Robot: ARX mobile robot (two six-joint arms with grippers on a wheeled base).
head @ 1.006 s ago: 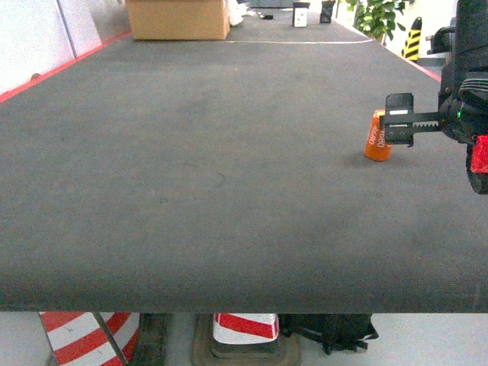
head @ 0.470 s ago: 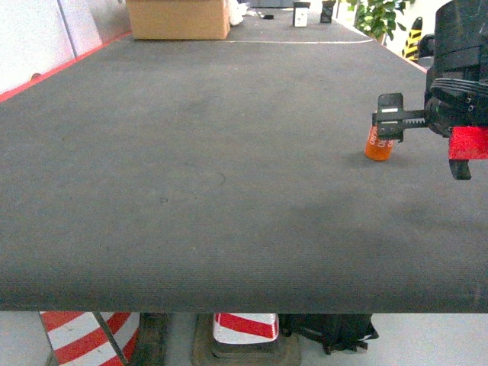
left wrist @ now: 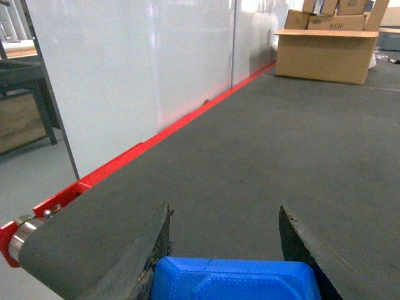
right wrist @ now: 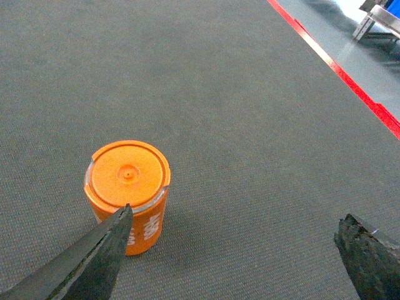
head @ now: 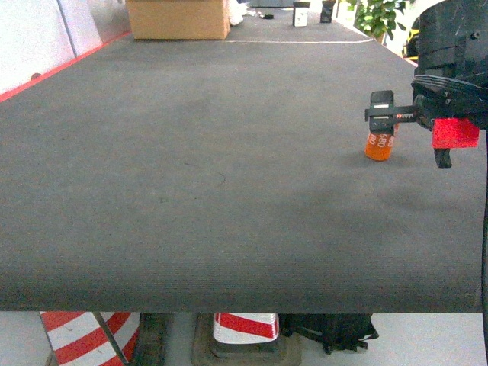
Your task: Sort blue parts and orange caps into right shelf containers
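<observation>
One of the orange caps (head: 379,145) stands upright on the dark table (head: 191,175) at the right, white print on its side. My right gripper (head: 410,133) hovers over it, open. From the right wrist, the orange cap (right wrist: 128,194) is just beyond the left fingertip (right wrist: 122,219), outside the wide gap of the right gripper (right wrist: 234,220). My left gripper (left wrist: 223,211) is out of the head view. In its own view a blue part (left wrist: 234,278) fills the space between its fingers, touching both. The right shelf containers are out of view.
A cardboard box (head: 177,19) sits at the table's far end, also seen as a box (left wrist: 325,53) from the left wrist. A red strip (left wrist: 144,150) edges the table beside white wall panels (left wrist: 125,69). Striped cones (head: 244,328) stand below the front edge.
My right gripper has risen and swung a little left, and its near finger now sits above the cap's top. The cap now stands upright in the same spot.
</observation>
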